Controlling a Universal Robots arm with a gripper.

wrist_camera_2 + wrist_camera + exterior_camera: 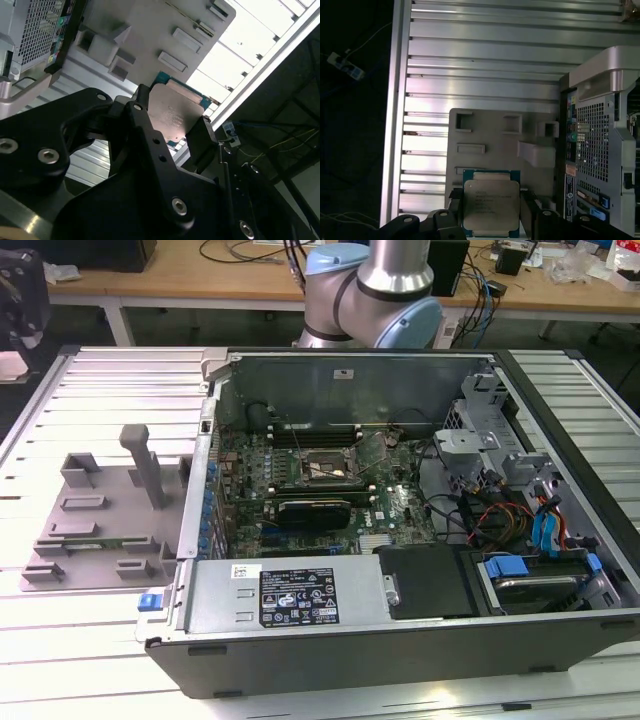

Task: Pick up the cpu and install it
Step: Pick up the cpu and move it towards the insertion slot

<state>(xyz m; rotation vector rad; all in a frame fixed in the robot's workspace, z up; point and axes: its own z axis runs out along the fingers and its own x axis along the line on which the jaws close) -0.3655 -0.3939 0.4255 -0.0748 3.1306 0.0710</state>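
Claw [490,202] is clamped on the cpu [491,205], w/ black fingers [200,142] pinching two opposite edges. The silvery lid w/ blue-green rim faces the first wrist view. In both wrist views the cpu [175,112] is held up over the near edge of the grey tray [485,130], apart from it. Tray lies flat on the slatted metal desk [480,65], just beside the open PC case [600,140]. In the exterior view the tray [100,520] sits on the exterior view's left of the case [400,640]. The black cpu socket [325,472] inside the case is well apart from the tray.
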